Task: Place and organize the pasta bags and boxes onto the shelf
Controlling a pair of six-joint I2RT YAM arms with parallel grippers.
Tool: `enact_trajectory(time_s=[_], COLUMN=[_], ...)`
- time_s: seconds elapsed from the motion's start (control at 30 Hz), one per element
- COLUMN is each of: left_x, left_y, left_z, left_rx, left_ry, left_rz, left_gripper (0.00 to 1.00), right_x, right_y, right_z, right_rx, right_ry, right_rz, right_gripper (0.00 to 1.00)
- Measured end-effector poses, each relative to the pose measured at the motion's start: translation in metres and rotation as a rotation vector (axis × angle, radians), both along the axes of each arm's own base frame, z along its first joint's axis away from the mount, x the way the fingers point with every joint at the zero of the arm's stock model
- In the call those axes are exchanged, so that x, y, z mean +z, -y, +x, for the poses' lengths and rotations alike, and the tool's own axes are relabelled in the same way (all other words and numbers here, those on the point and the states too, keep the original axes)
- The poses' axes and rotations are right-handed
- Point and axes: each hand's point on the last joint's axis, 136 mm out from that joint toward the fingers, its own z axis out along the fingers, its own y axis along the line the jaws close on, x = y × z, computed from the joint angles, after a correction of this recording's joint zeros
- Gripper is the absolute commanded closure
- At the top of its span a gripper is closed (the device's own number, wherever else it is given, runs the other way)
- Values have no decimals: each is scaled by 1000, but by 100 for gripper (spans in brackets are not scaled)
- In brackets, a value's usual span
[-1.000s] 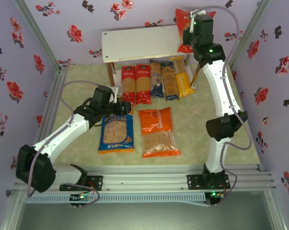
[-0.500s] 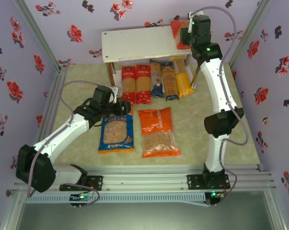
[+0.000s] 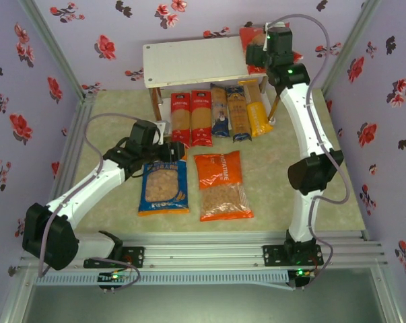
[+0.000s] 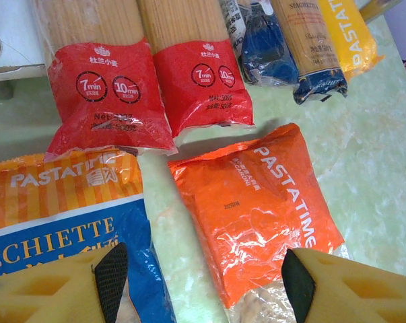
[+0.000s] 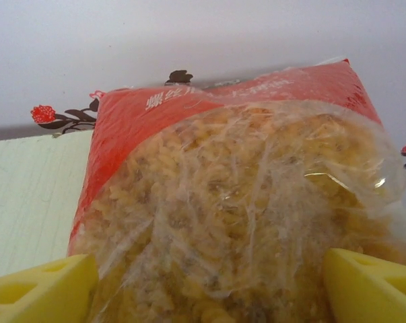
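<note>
Right gripper (image 5: 209, 269) jaws spread wide, either side of red bag (image 5: 223, 202) on shelf (image 3: 196, 60) top, right end; left gripper (image 4: 203, 272) jaws open, empty, above blue bag (image 4: 61, 235), orange bag (image 4: 256, 195)

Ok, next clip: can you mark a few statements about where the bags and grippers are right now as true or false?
1. The red bag lies at the right end of the shelf, on its top board. True.
2. The right gripper is clamped shut on the red bag. False: its jaws stand wide open, one fingertip at each side of the bag.
3. The orange bag is on the shelf. False: it lies on the table beside the blue bag.
4. Two red spaghetti packs lie side by side. True.
5. The left gripper holds the blue bag. False: it is open above the blue and orange bags, holding nothing.
</note>
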Motion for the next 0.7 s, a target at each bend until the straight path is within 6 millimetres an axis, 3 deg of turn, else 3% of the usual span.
enact_trajectory(time_s=[0.47,0.7], left_x=[-1,6], left_y=[-5,-9], left_z=[-6,-7], left_rx=[4,12], left_ry=[3,23], left_rz=[-1,-13], left_gripper=[29,29], right_x=[15,49], right_y=[-7,-10], right_z=[-8,-20], right_rx=[90,122], right_ry=[22,130], right_rz=[202,270], right_gripper=[1,1])
